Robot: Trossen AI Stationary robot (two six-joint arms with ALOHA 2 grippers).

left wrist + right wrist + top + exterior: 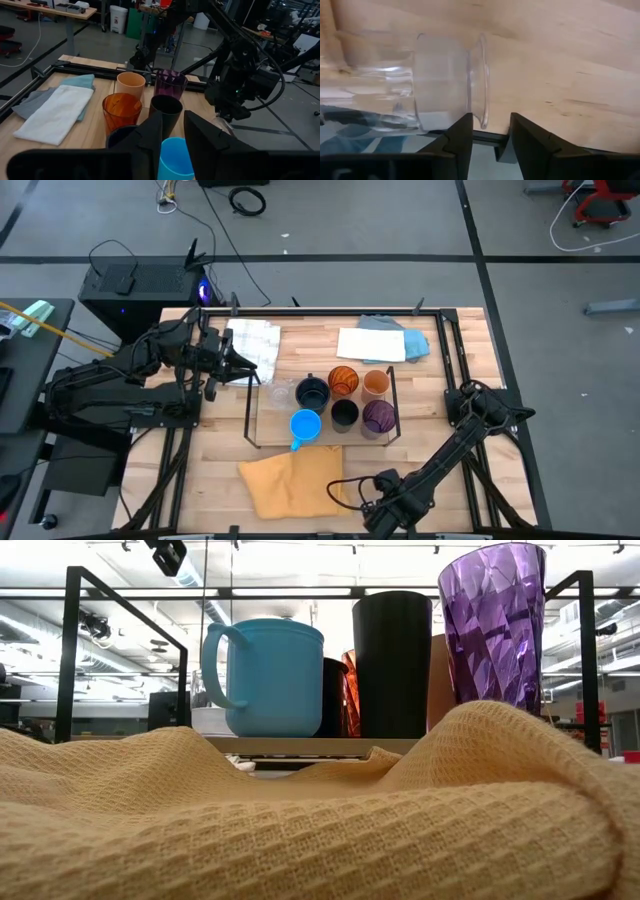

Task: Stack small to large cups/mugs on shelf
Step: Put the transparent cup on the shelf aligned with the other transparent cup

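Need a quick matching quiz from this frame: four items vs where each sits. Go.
Items:
1. blue mug
2. purple cup
3. pale orange cup
4. yellow cloth

Places:
a. far row of the shelf, right arm's end
b. on the table in front of the shelf
c. near row of the shelf, handle toward the front edge
d. near row of the shelf, right arm's end

Pairs: 1-c, 2-d, 3-a, 4-b
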